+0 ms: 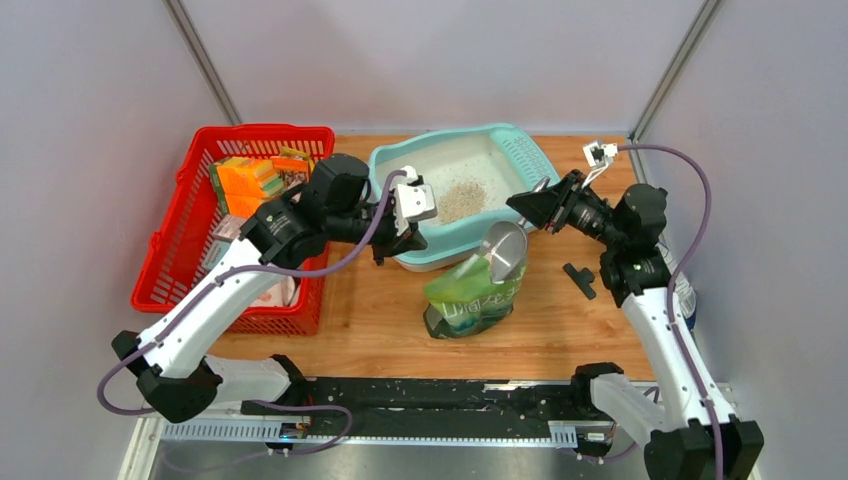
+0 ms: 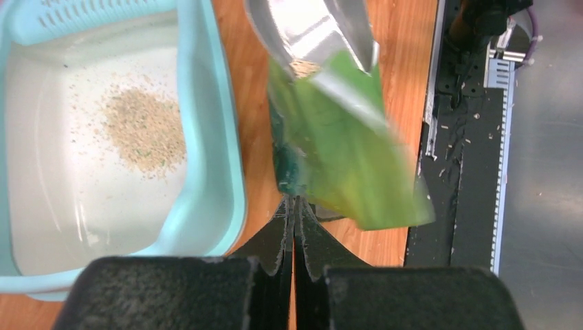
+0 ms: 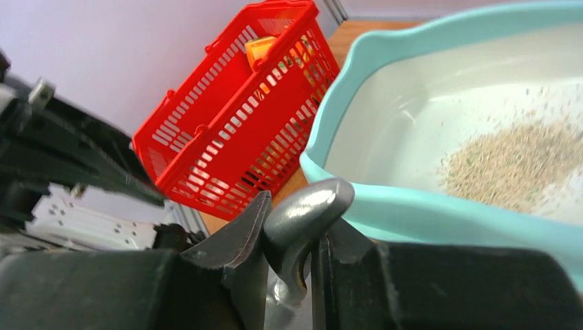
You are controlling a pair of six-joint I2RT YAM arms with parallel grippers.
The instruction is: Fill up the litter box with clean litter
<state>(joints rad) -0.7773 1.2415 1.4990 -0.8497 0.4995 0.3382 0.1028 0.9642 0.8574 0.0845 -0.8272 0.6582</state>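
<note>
The light-teal litter box (image 1: 386, 162) sits at the back middle of the table, with a small pile of beige clean litter (image 1: 462, 198) inside. It also shows in the left wrist view (image 2: 220, 137) with the litter (image 2: 144, 130), and in the right wrist view (image 3: 412, 213) with the litter (image 3: 515, 161). My right gripper (image 1: 522, 205) is shut on the handle (image 3: 302, 216) of the grey metal scoop (image 1: 503, 248), whose bowl dips into the top of the green bag (image 1: 472, 295). My left gripper (image 2: 294, 205) is shut, its tips holding nothing, in the air clear of the bag (image 2: 344, 165).
A red mesh basket (image 1: 170, 250) with coloured items stands left of the litter box. A small black part (image 1: 578, 278) lies on the wood right of the bag. A black rail (image 1: 450, 395) runs along the near edge.
</note>
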